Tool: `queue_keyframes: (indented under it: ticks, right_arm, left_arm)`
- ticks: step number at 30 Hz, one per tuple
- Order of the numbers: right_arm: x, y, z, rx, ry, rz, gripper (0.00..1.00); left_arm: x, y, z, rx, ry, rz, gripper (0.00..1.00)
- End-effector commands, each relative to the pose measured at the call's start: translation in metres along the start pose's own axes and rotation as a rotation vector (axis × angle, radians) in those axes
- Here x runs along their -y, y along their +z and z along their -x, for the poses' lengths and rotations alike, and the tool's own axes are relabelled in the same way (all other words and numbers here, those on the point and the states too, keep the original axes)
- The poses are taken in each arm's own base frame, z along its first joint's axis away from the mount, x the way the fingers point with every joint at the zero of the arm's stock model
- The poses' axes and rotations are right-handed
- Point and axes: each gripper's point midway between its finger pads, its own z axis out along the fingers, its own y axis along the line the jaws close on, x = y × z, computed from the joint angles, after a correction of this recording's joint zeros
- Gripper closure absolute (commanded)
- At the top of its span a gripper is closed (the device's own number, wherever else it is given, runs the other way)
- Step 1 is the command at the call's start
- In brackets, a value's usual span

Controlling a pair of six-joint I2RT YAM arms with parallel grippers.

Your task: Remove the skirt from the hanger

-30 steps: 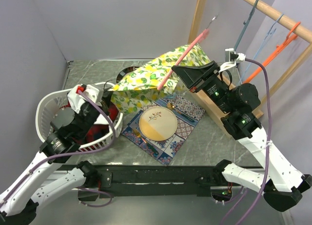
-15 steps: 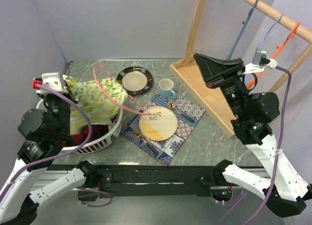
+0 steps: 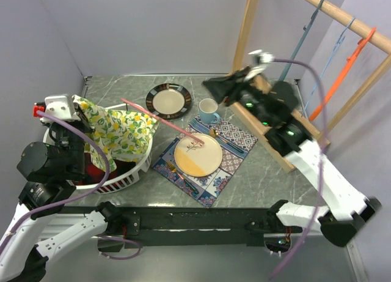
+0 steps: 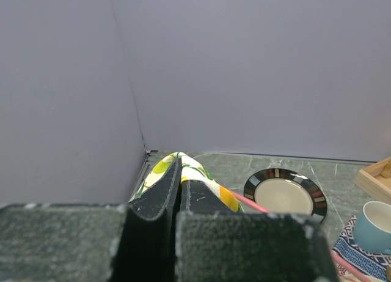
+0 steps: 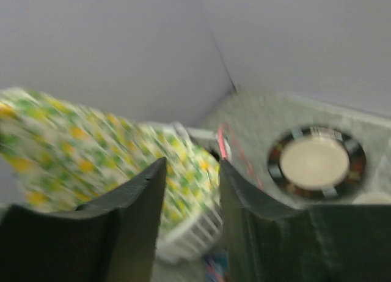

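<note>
The lemon-print skirt (image 3: 119, 132) hangs bunched over the white laundry basket (image 3: 143, 161), and my left gripper (image 3: 78, 106) is shut on its top edge. In the left wrist view the jaws are pressed together on the skirt fabric (image 4: 201, 172). The pink hanger (image 3: 162, 118) slants from the skirt to the cream plate (image 3: 197, 155), its hook end resting on the plate. My right gripper (image 3: 215, 86) hovers blurred above the blue cup (image 3: 209, 109), open and holding nothing. The right wrist view shows the skirt (image 5: 91, 141) and hanger (image 5: 221, 141) beyond its open gripper (image 5: 192, 166).
A black-rimmed plate (image 3: 168, 101) sits at the back. The cream plate lies on a patterned placemat (image 3: 211, 178). A wooden rack (image 3: 247, 25) at the right carries an orange hanger (image 3: 342, 68) and blue ones. Red clothing lies in the basket.
The right gripper opened and swung down to the left. The hanger's free end dropped onto the cream plate. The left gripper pulled the skirt over the basket.
</note>
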Motion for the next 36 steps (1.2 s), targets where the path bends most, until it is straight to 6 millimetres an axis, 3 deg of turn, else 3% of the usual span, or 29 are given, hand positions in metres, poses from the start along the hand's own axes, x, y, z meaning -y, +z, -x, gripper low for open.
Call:
queue_keyframes:
  ticks: [1,2,4,5,11,19,20,23,28,34,36]
  right_arm:
    - [0.027,0.022,-0.091,-0.242,-0.193,-0.014,0.46]
    - [0.033,0.031,-0.116,-0.301,-0.261,0.004,0.43]
    - [0.043,0.043,-0.138,-0.363,-0.377,0.024,0.34]
    - [0.05,0.05,-0.167,-0.435,-0.403,0.031,0.32]
    - [0.089,0.073,-0.235,-0.557,-0.533,0.031,0.26]
    - [0.115,0.088,-0.28,-0.606,-0.588,0.032,0.22]
    - [0.121,0.087,-0.294,-0.643,-0.582,0.033,0.22]
    - [0.116,0.083,-0.311,-0.677,-0.561,0.07,0.23]
    - [0.103,0.073,-0.322,-0.668,-0.551,0.113,0.23]
    - [0.133,0.078,-0.347,-0.713,-0.579,0.012,0.26]
    - [0.137,0.084,-0.347,-0.694,-0.591,-0.01,0.29]
  left_arm:
    - [0.003,0.001,0.002,0.021,-0.025,-0.007,0.99]
    - [0.004,0.001,0.0,0.018,-0.024,-0.007,0.99]
    - [0.005,0.002,-0.004,0.011,-0.017,-0.008,0.99]
    - [0.005,0.002,-0.005,0.009,-0.016,-0.005,0.99]
    - [0.004,0.002,-0.01,0.007,-0.001,0.009,0.99]
    - [0.005,0.002,-0.015,0.01,0.009,0.008,0.99]
    - [0.006,0.003,-0.017,0.007,0.014,0.007,0.99]
    - [0.008,0.004,-0.021,-0.002,0.027,0.008,0.99]
    - [0.009,0.005,-0.023,-0.003,0.035,0.006,0.99]
    - [0.008,0.004,-0.023,-0.001,0.034,0.009,0.99]
    - [0.008,0.005,-0.023,-0.004,0.041,0.015,0.99]
